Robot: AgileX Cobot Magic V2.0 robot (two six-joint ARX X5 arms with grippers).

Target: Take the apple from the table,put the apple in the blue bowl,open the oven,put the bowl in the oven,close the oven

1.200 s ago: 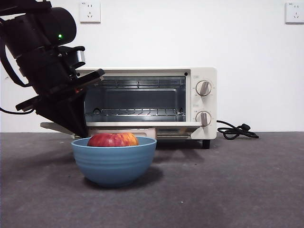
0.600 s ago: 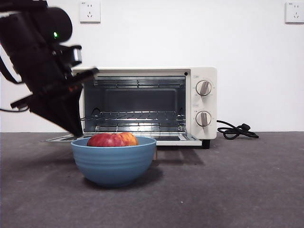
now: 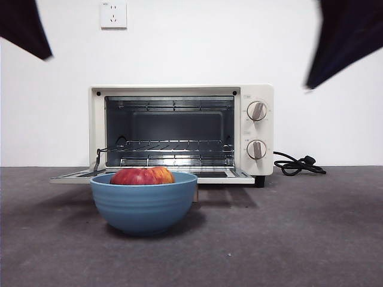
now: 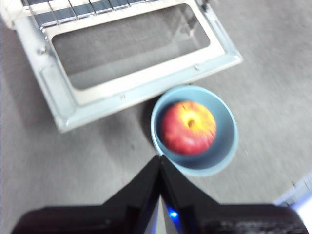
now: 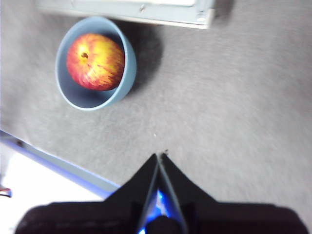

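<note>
The red and yellow apple lies inside the blue bowl, which stands on the table in front of the oven. The oven's door is folded down flat and its racks show. My left gripper is shut, high above the bowl with the apple below it; the dark shape at the front view's top left is probably that arm. My right gripper is shut too, high over bare table beside the bowl and apple.
The oven's black cord lies on the table to its right. Two knobs sit on the oven's right panel. A dark arm shape hangs at the top right. The table's edge shows in the right wrist view.
The arm at the oven's left has let the door drop fully open and pulled up and away to the top left corner. Another arm has come into view at the top right.
</note>
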